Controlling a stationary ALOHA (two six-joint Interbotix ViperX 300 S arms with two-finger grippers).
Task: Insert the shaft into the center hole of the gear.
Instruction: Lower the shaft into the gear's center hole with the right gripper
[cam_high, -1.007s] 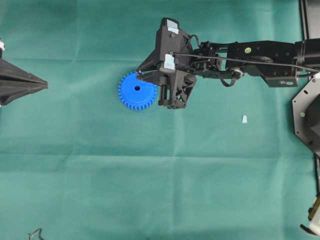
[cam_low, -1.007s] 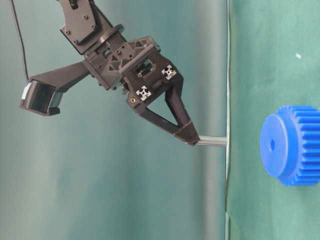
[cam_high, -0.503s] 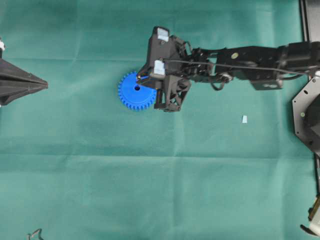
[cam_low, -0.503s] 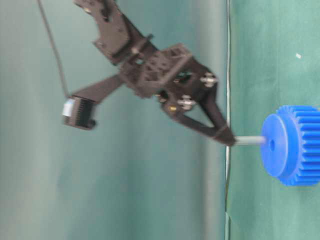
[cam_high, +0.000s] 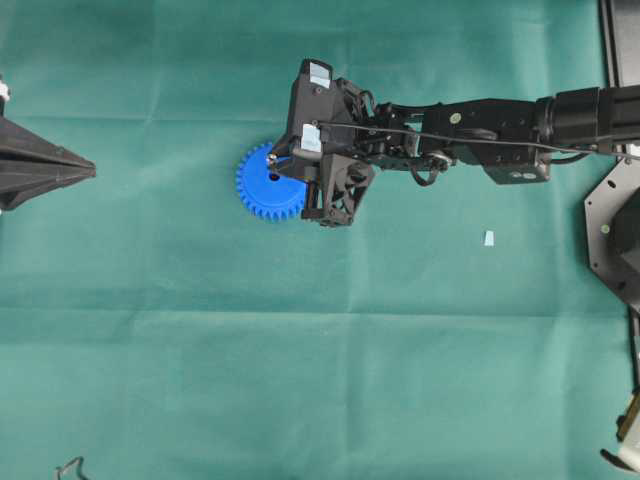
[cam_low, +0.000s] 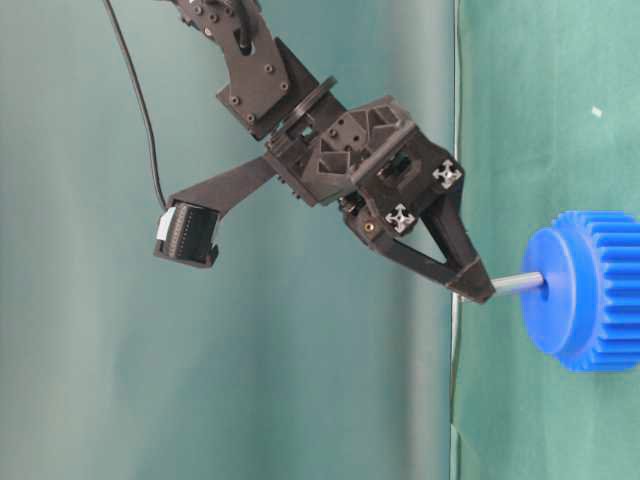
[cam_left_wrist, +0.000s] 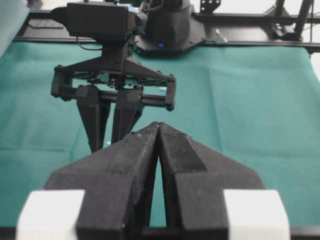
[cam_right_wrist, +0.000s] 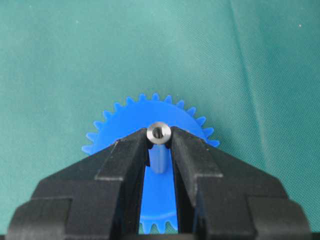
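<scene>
Right tool (cam_right_wrist: 159, 142) pinched the shaft (cam_low: 518, 284), a smooth silvery metal pin, tip touching the hub of the toothed blue plastic gear (cam_low: 590, 291) on the green cloth bench (cam_high: 300, 350). Left tool (cam_left_wrist: 159, 131) was pressed together, well apart.

– What covers the worktop?
– A green cloth (cam_high: 200, 350) with faint fold lines, evenly lit – a small pale scrap (cam_high: 489, 238) lies near its right edge.
– And beyond it?
– A black frame (cam_left_wrist: 250, 17) runs along the far edge.
</scene>
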